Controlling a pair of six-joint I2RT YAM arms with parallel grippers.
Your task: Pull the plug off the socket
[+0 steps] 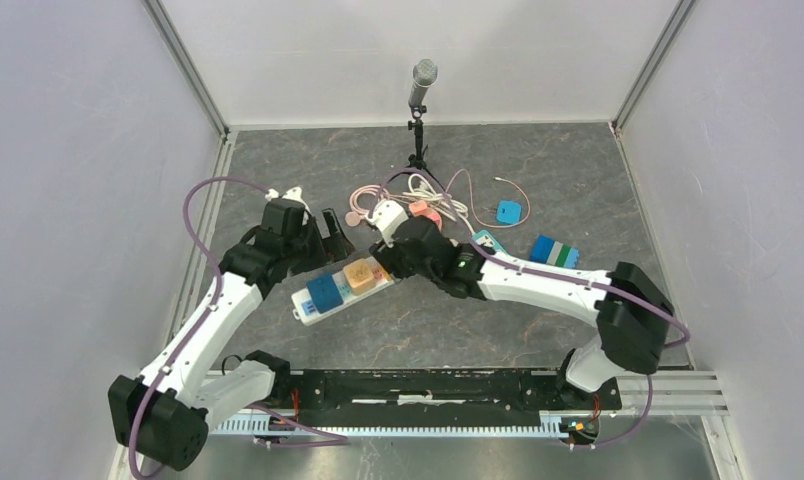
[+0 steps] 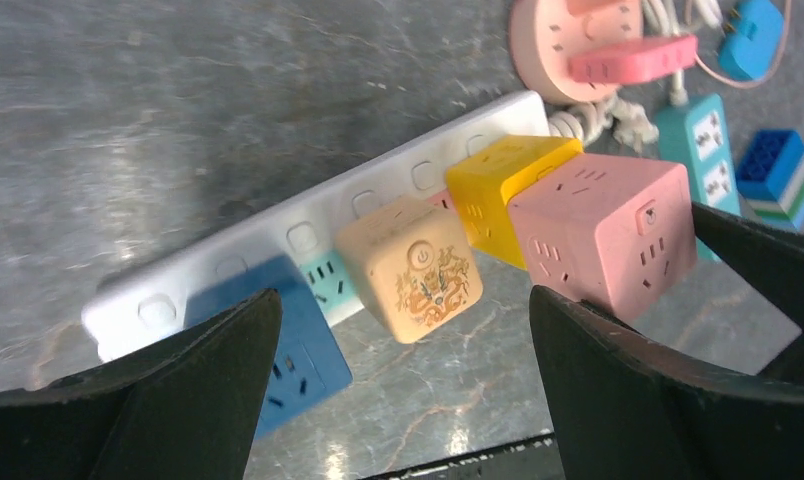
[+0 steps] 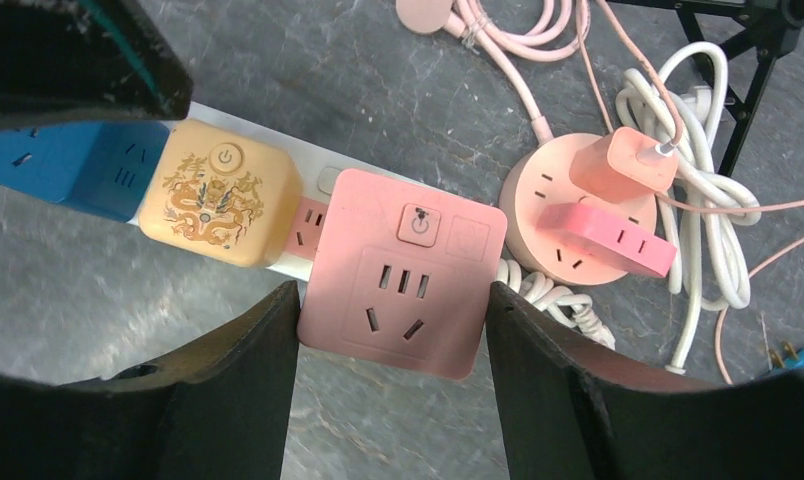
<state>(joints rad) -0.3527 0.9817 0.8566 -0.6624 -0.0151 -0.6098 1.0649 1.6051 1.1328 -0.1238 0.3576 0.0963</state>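
Observation:
A white power strip (image 1: 308,303) lies on the table and carries a blue cube (image 2: 293,345), a beige dragon cube (image 2: 413,265) and a yellow cube (image 2: 503,185). My right gripper (image 3: 393,385) is shut on the pink cube plug (image 3: 403,270), one finger on each side of it. The pink cube (image 2: 603,235) is in the air above the strip's right end, over the yellow cube; its prongs are hidden. In the top view my right gripper (image 1: 396,252) covers it. My left gripper (image 2: 403,390) is open and empty, hovering over the strip near the beige cube, and it also shows in the top view (image 1: 330,232).
A round pink socket (image 3: 553,200) with pink adapters and a coiled white cable (image 3: 698,200) lie just right of the strip. A teal strip (image 2: 703,150), a blue adapter (image 1: 509,211), a blue-green block (image 1: 554,252) and a microphone stand (image 1: 419,110) stand beyond.

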